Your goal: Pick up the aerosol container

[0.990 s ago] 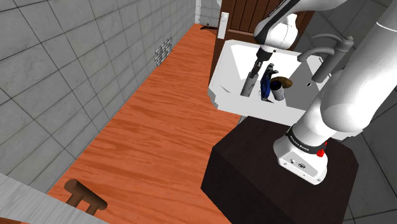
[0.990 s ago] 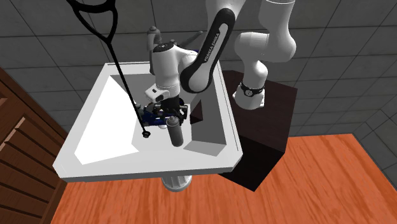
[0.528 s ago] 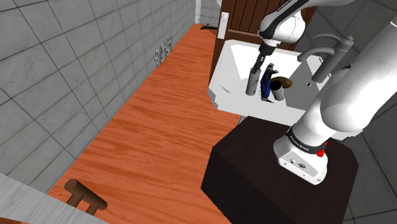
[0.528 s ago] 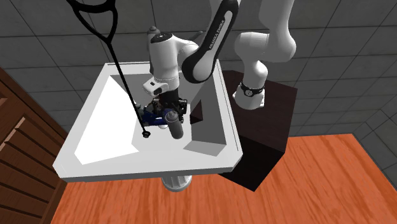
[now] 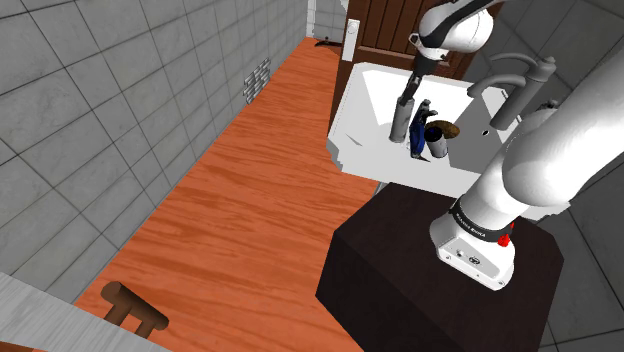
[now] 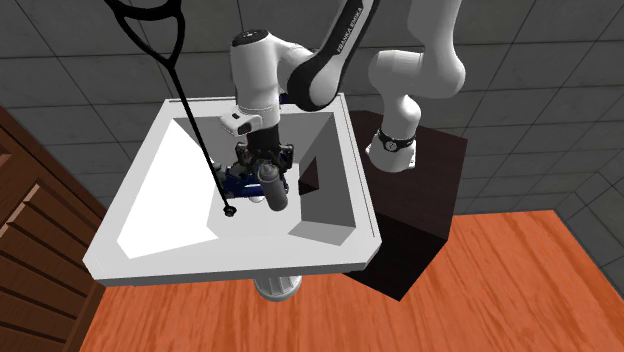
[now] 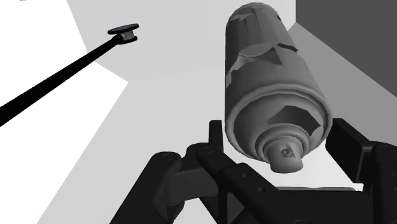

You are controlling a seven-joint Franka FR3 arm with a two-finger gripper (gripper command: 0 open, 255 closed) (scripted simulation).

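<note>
Up close, gripper (image 7: 280,139) around aerosol can (image 7: 272,76)

Grey square-tiled walls (image 5: 80,90) enclosed a bathroom with an orange-red wooden plank floor (image 5: 240,220). At the far end stood a white pedestal washbasin (image 6: 200,262), with a dark brown panelled wooden door (image 5: 385,25) just behind it and a curved grey tap (image 5: 510,75) on its right side. A small grey vent grille (image 5: 257,80) sat low on the left wall. A brown wooden bar handle was at near left.
</note>
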